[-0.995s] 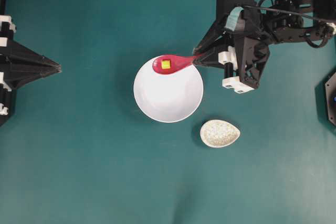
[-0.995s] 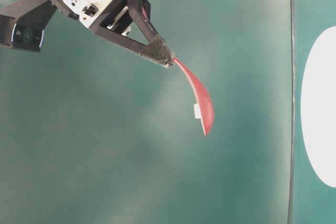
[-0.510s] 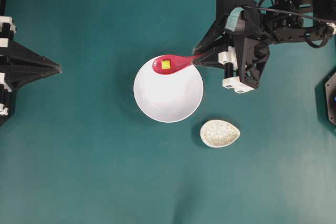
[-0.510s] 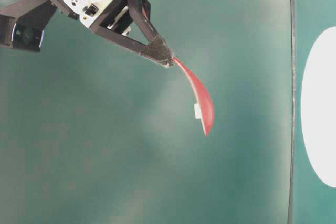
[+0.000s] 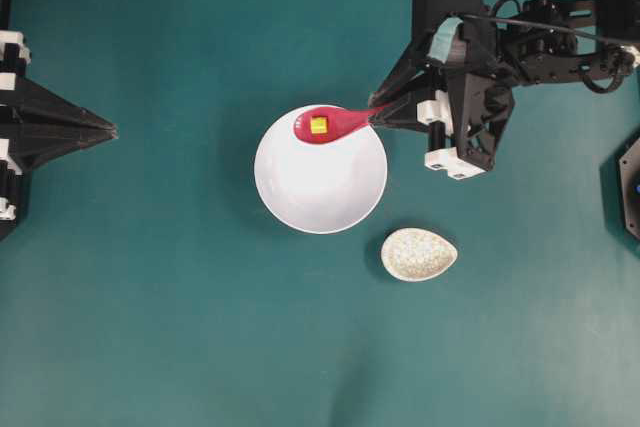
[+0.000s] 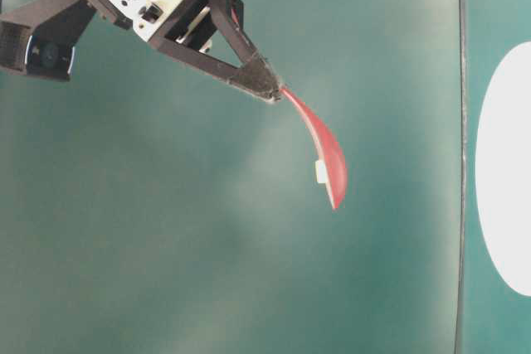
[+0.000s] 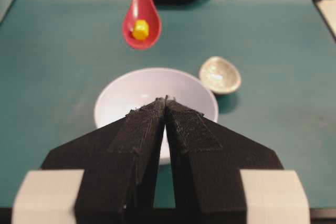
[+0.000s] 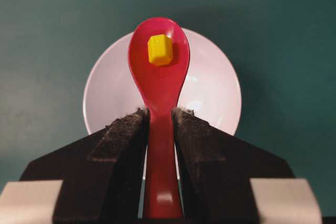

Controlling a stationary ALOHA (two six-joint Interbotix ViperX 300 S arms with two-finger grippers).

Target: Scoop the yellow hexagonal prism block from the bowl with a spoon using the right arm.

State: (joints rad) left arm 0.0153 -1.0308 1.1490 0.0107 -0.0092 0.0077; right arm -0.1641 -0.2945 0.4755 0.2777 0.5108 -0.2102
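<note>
Dark teal table [image 5: 180,327], matte and uniform, under every view. Near its middle, a large plain white bowl [image 5: 320,182]; just beside the bowl's lower right in the overhead view, apart from it, a small speckled beige oval dish [image 5: 418,254].

Above the bowl's upper rim, a glossy pink-red spoon [image 5: 330,124], handle toward the right arm [image 5: 540,37]. Right pincer [image 8: 160,116] pinching the spoon's handle, one black finger on each side of it, plain in the right wrist view. Spoon lifted clear of the bowl: floating above the white rim in the left wrist view, hanging in the air in the table-level view [image 6: 325,155].

Inside the spoon's deep oval, a tiny yellow block [image 8: 159,50], six-sided on its face, resting near the middle of the hollow. Same block as a yellow dot in the spoon from above [image 5: 318,125] and from the left wrist view [image 7: 140,29]. Bowl white and bare inside wherever visible.

At the left edge of the overhead view, the left pincer [image 5: 108,130], pointing toward the bowl and well apart from it. Fingers pressed together at the tips [image 7: 166,100], holding nothing.
</note>
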